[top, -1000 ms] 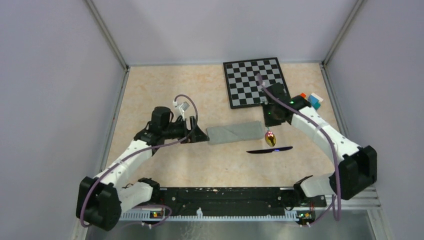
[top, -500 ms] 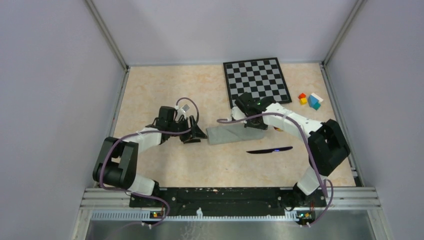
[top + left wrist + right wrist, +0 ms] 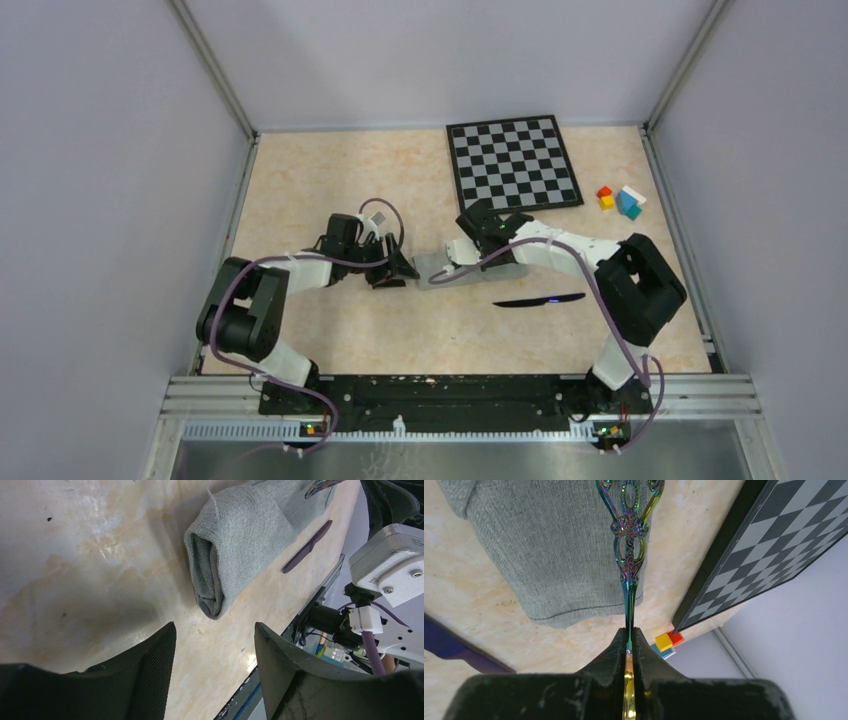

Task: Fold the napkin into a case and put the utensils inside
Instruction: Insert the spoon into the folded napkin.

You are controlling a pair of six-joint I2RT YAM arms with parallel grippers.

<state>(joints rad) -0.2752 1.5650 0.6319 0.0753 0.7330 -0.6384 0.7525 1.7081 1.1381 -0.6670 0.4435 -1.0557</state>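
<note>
At mid-table, the case [image 3: 428,266] lay flat, its length running left to right. Left gripper [image 3: 214,635] sat just off the case's left end, jaws partly apart and holding nothing. Right gripper [image 3: 629,635] was clamped on the spoon [image 3: 629,555], whose handle reached out over the case; contact with the cloth could not be told. Knife [image 3: 538,299] lay nearer, apart.

Case [image 3: 240,535] flat, spoon [image 3: 629,525] over, knife [image 3: 538,299] nr
</note>
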